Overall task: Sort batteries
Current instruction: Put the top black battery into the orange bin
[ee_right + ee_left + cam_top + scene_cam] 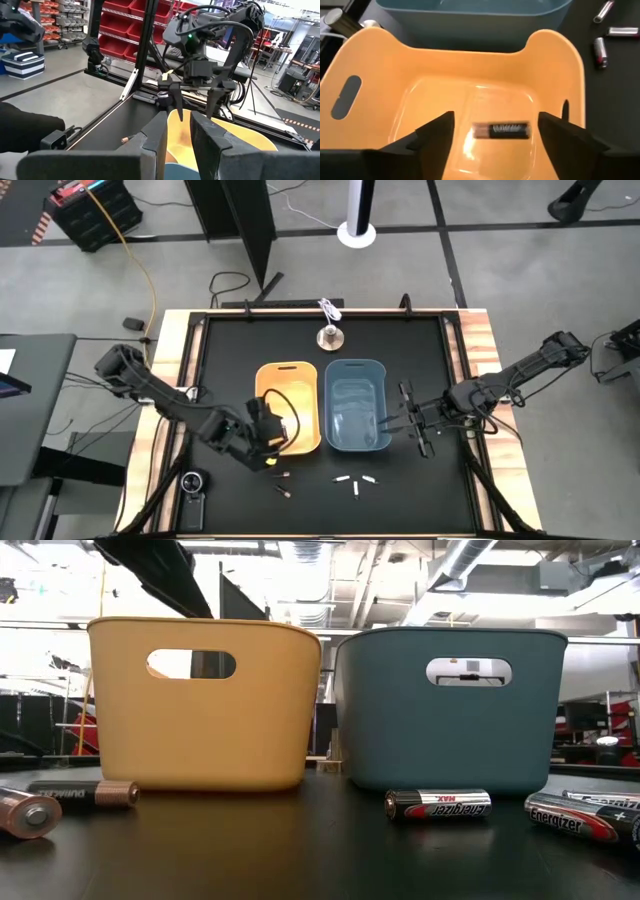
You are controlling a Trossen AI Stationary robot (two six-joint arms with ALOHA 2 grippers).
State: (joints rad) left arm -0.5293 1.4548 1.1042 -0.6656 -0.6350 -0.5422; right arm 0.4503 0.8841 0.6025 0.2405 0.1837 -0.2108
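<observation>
My left gripper [495, 119] [270, 438] is open above the near end of the yellow tub [288, 405] [470, 65]. Below its fingers a dark battery with a copper end [502, 130] shows blurred inside the tub; I cannot tell whether it lies on the floor. My right gripper [178, 119] [392, 421] hangs at the blue tub's [356, 405] right rim, with a narrow gap and nothing between the fingers. Two dark batteries [282, 483] [85, 794] and three white-silver ones [357, 482] [438, 804] lie on their sides on the table, near the tubs.
A silver bell-shaped object [330, 336] with a white cable stands beyond the tubs. A round black-and-silver gadget [192, 483] lies at the table's near left corner. The two tubs stand side by side mid-table, and wooden rails [480, 350] edge the black top.
</observation>
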